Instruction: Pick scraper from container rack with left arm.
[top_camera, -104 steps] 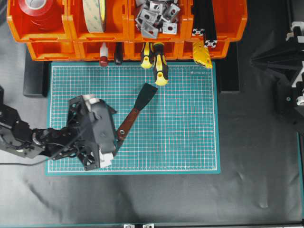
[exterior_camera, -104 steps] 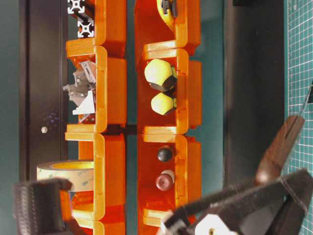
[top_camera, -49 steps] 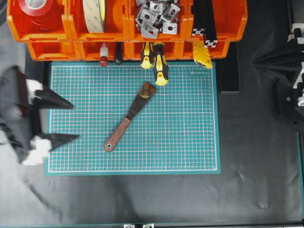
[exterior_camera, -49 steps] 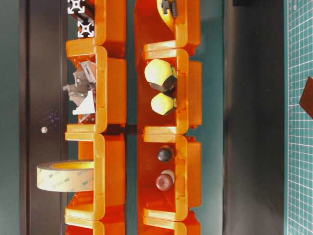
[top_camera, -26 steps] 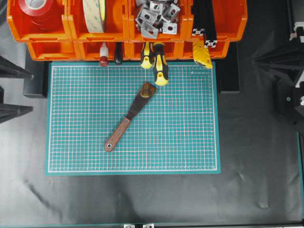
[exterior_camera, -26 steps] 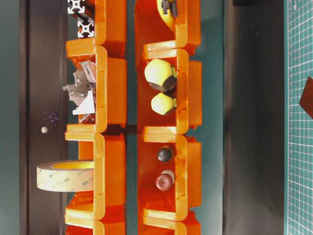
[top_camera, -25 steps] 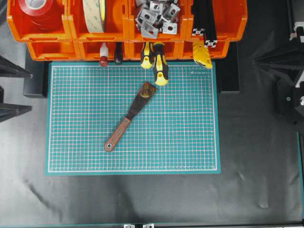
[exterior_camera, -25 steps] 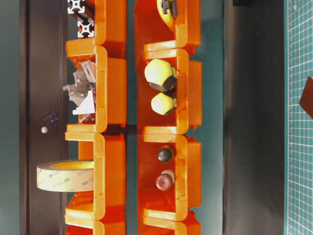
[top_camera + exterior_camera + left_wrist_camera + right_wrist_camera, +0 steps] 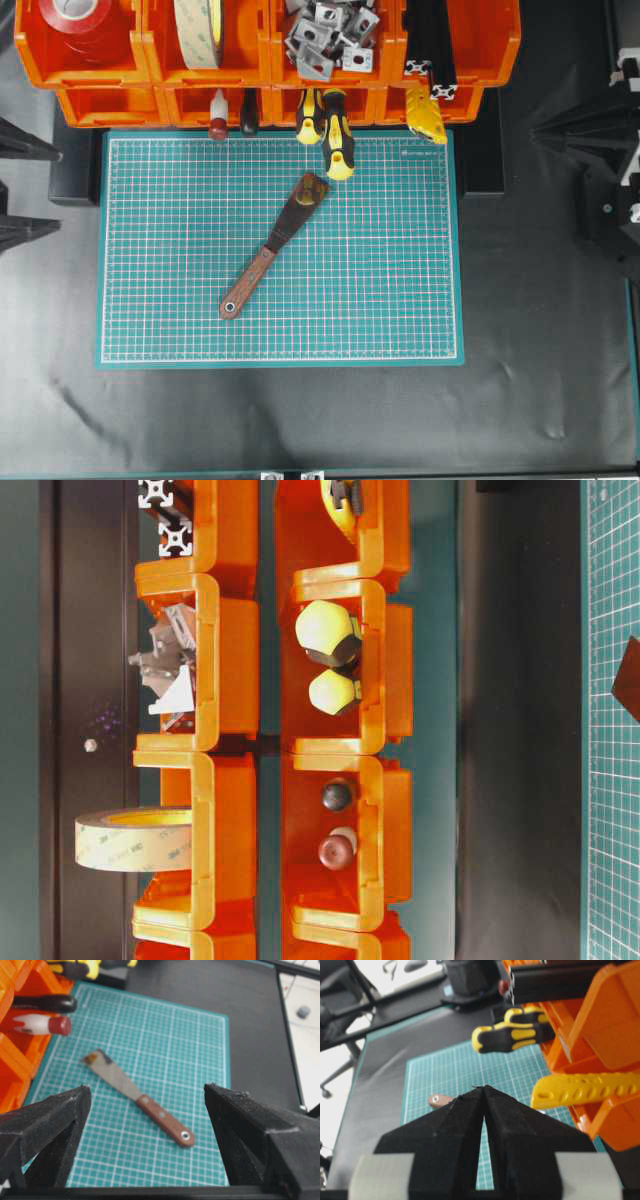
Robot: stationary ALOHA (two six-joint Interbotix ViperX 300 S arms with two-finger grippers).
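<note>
The scraper (image 9: pixel 272 248) lies flat and free on the green cutting mat (image 9: pixel 400 300), its brown handle toward the front left and its blade toward the container rack (image 9: pixel 142 55). My left gripper (image 9: pixel 58 190) stands open at the left edge, off the mat and well apart from the scraper. In the left wrist view the scraper (image 9: pixel 145 1101) lies beyond the wide-apart fingers of that gripper (image 9: pixel 146 1087), with nothing between them. My right gripper (image 9: pixel 484 1088) is shut and empty; overhead, this gripper (image 9: pixel 535 127) sits at the far right. The handle's end (image 9: pixel 439 1101) shows past it.
Two yellow-and-black screwdrivers (image 9: pixel 333 135) and a red-knobbed tool (image 9: pixel 217 126) stick out of the rack's front bins over the mat's far edge. A yellow tool (image 9: pixel 425 112), metal brackets (image 9: pixel 325 35) and tape rolls (image 9: pixel 200 30) fill other bins. Black cloth surrounds the mat.
The left gripper, earlier at the scraper's handle, has let go and drawn back left off the mat. The scraper has settled flat on the mat. Over the last half second nothing visibly moves.
</note>
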